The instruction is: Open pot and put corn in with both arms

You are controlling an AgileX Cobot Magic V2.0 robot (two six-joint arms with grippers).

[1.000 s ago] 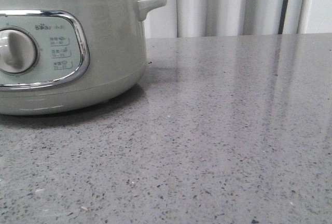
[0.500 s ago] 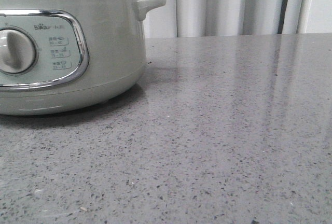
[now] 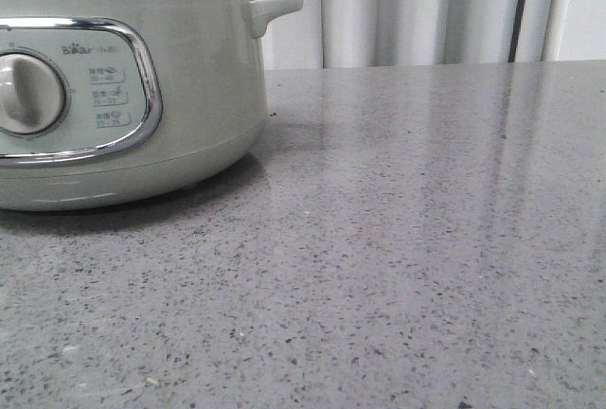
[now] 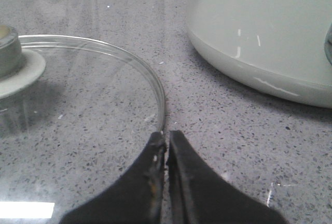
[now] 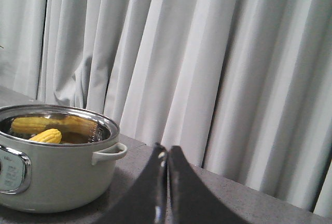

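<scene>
The pale green pot (image 3: 199, 97) stands at the left of the grey table with no lid on it. In the right wrist view the pot (image 5: 57, 177) is open and a yellow corn (image 5: 46, 136) lies inside; a longer yellow shape behind it may be a cob or a reflection. My right gripper (image 5: 167, 149) is shut and empty, raised to the right of the pot. The glass lid (image 4: 104, 105) lies flat on the table beside the pot (image 4: 259, 27). My left gripper (image 4: 167, 133) is shut, its tips right at the lid's rim. Neither gripper shows in the front view.
The lid's pale green knob (image 4: 8, 53) is in the middle of the lid. White curtains (image 5: 218, 68) hang behind the table. The speckled grey tabletop (image 3: 426, 239) stretches to the right of the pot.
In the front view the pot sits very slightly further left than a second ago. Nothing else differs.
</scene>
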